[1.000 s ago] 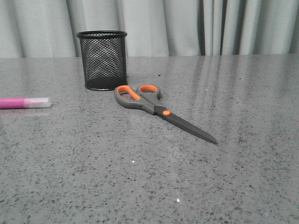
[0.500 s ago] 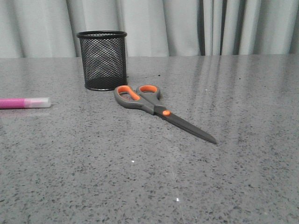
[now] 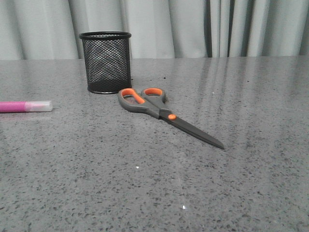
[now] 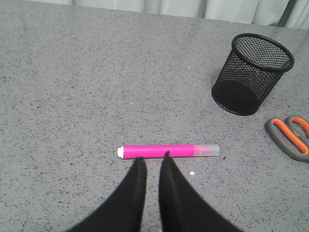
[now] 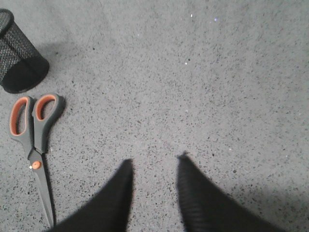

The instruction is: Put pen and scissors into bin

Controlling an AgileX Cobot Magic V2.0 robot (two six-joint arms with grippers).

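Observation:
The pen (image 3: 24,106) lies flat at the table's left edge, cap toward the middle. In the left wrist view the pen (image 4: 164,151) lies crosswise just beyond my left gripper (image 4: 152,158), whose jaws stand a narrow gap apart and hold nothing. The scissors (image 3: 159,110) lie flat and closed, handles close to the bin (image 3: 105,62), blades pointing to the front right. The bin stands upright at the back left. My right gripper (image 5: 154,162) is open and empty above bare table, to the right of the scissors (image 5: 34,140). Neither gripper shows in the front view.
The grey speckled table (image 3: 217,183) stretches to the front and right of the scissors. Grey curtains (image 3: 193,26) hang behind the far edge. The bin (image 4: 251,72) and the scissors' handles (image 4: 289,137) show in the left wrist view, right of the pen.

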